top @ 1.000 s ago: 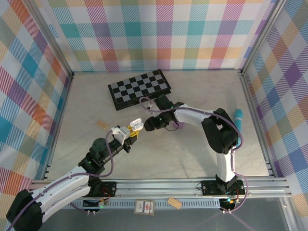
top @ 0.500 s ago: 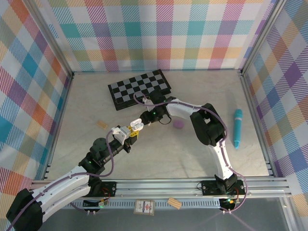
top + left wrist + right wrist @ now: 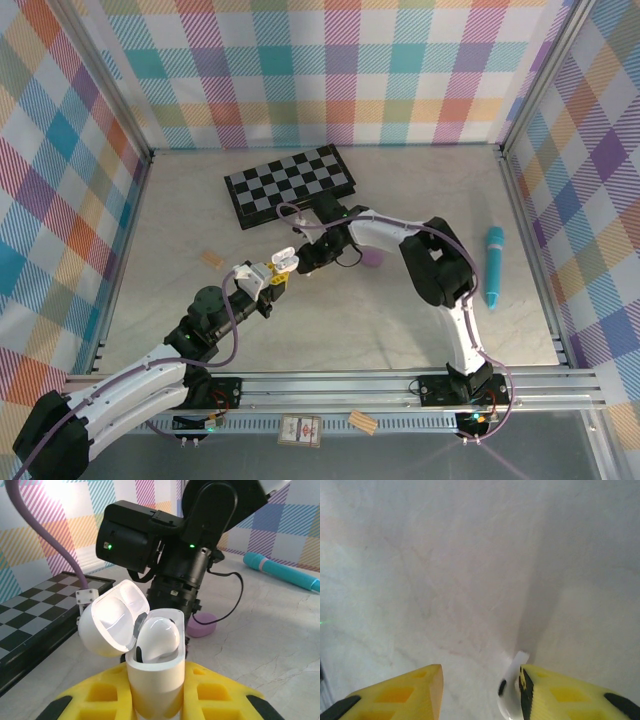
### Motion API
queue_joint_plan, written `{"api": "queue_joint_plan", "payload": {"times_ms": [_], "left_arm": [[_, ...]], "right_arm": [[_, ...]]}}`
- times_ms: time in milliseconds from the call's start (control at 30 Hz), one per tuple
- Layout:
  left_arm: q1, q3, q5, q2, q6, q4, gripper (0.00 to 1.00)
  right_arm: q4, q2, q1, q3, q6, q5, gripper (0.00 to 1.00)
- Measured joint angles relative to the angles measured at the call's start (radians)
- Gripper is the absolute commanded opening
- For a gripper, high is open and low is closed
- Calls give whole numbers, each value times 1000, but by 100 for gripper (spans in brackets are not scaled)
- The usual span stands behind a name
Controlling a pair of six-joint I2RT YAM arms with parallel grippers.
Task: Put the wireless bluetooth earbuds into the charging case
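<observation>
Left gripper (image 3: 266, 276) is clamped on the white charging case (image 3: 283, 258), pinching its lower body between yellow fingers (image 3: 215, 700), with the lid tipped back and open. From overhead the case is little more than a pale fleck. The left wrist camera looks straight into it, and there a white earbud (image 3: 157, 636) sits in its well, its rounded top standing proud of the rim. The right gripper (image 3: 304, 262) hangs just beside the case, on the side away from the left arm, and looks close to touching it from above. Its own wrist camera adds the detail: the jaws stand partly apart, and a second white earbud (image 3: 511, 690) lies against the inner face of the finger on the right of that view. The other finger (image 3: 400, 692) is well clear of the bud, and I can't tell whether the bud is truly gripped. A folded chessboard (image 3: 288, 185) lies beyond the case, and a lilac pebble-like case (image 3: 372, 258) rests near it, past the right wrist. A teal pen-like stick (image 3: 494, 265) lies far off to the case's right by the frame rail. The marble table (image 3: 340, 320) runs open on the case's near side.
</observation>
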State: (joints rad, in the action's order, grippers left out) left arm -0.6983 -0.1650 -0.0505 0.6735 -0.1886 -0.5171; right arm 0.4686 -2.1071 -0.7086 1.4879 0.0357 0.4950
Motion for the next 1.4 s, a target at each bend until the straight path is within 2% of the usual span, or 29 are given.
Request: {"api": "queue_joint_plan", "payload": {"times_ms": [233,267,400,567,1000,1200,1400], "left_arm": [[0,0,11,-46,-11,45,11],[0,0,12,-55,-12,52,11],[0,0,19,-85,-18,79,11],[0,0,37,-121,-19,101,11],[0,0,37,-203,-18,131,11],[0,0,37,-204,-18,138,11],[0,0,36,-204,-18,149,11]], "right_arm": [[9,83,-13,-81,-26,67,45],[3,95,-14,-97,-25,67,48],[-32,141,-18,-168,0,28,50],[-68,154,-19,-171,27,-45,51],[-3,-132,-25,186,26,-51,50],[21,-151,-37,191,8,-26,50],[1,-83,-56,79,1,-23,50]]}}
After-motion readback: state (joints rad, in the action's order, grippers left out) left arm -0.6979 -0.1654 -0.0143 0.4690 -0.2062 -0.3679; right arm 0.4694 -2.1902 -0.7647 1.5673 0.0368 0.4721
